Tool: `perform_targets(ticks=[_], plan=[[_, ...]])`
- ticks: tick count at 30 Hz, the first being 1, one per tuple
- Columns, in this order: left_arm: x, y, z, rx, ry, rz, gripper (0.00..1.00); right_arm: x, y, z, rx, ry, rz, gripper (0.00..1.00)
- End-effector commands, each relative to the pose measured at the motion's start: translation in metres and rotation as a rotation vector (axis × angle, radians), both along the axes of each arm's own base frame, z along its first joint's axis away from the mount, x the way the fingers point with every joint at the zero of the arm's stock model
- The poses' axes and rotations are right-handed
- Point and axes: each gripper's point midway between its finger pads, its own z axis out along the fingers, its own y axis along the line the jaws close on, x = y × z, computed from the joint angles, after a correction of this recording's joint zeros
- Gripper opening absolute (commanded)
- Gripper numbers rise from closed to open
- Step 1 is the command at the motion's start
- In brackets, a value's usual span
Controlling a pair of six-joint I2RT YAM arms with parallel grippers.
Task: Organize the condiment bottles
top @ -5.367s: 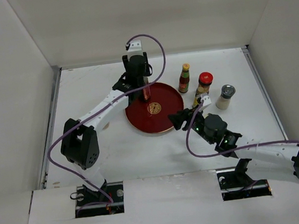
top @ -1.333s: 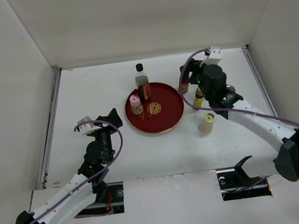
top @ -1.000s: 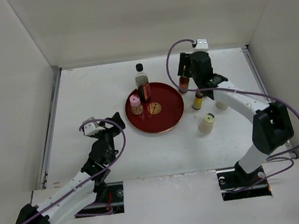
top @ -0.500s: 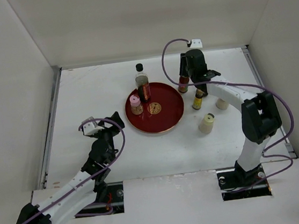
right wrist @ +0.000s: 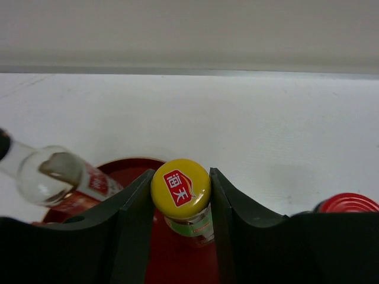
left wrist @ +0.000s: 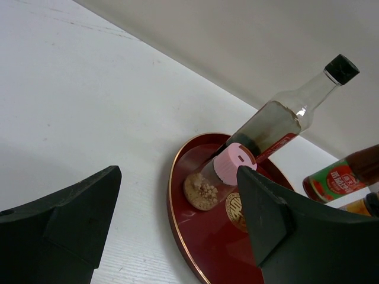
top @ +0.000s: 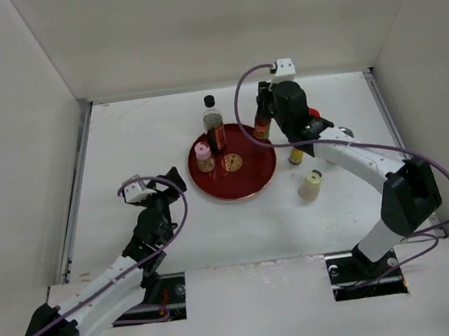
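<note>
Jaws of the right gripper (right wrist: 180, 198) clamp the yellow-capped sauce bottle (right wrist: 180, 184) at cap level, holding it over the far right rim of the round red tray (top: 252, 183). Left gripper (left wrist: 177, 219) jaws stand wide, idle. Judged step: transfer to tray. Next, set it upright, clear of the tall black-capped bottle (top: 213, 129) and pink-capped jar (top: 204, 157) there. Cap emblem reads 海天; body label unreadable.

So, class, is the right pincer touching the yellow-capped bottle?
Touching. In the right wrist view the right pincer grips the yellow-capped bottle, both fingers against its cap, no gap.
</note>
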Motion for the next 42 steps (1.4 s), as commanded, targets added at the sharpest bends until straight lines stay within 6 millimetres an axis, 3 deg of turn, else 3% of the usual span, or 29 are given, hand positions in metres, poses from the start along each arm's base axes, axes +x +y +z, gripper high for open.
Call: perform_targets(ticks=[1,7,15,22,27,30,35,39,42], plan=[[0.0,-0.001,0.01,-0.043,-0.043,-0.004,0.79,0.001,0.032,0.08,0.139,-0.221,0.062,0.22],[0.002,-0.001,0.008,-0.037,-0.037,-0.008,0.79,0.017,0.07,0.072,0.169,-0.22,0.143,0.23],[0.002,0.001,0.008,-0.036,-0.039,-0.004,0.79,0.03,0.089,0.062,0.167,-0.211,0.158,0.23],[0.003,0.001,0.006,-0.031,-0.03,-0.001,0.79,0.038,0.099,0.026,0.121,-0.159,0.153,0.26],[0.003,0.001,0.007,-0.037,-0.038,-0.002,0.79,0.033,0.105,0.006,0.108,-0.139,0.162,0.34],[0.003,-0.001,0.007,-0.036,-0.038,-0.011,0.79,0.028,0.103,0.005,0.115,-0.134,0.162,0.38],[0.002,-0.002,0.009,-0.041,-0.044,-0.014,0.79,0.014,0.09,0.027,0.132,-0.159,0.136,0.72],[0.003,-0.001,0.008,-0.035,-0.037,-0.01,0.79,-0.004,0.069,0.048,0.142,-0.179,0.103,0.82],[0.002,-0.003,0.009,-0.04,-0.043,-0.019,0.79,-0.027,0.044,0.048,0.145,-0.168,0.061,0.85]])
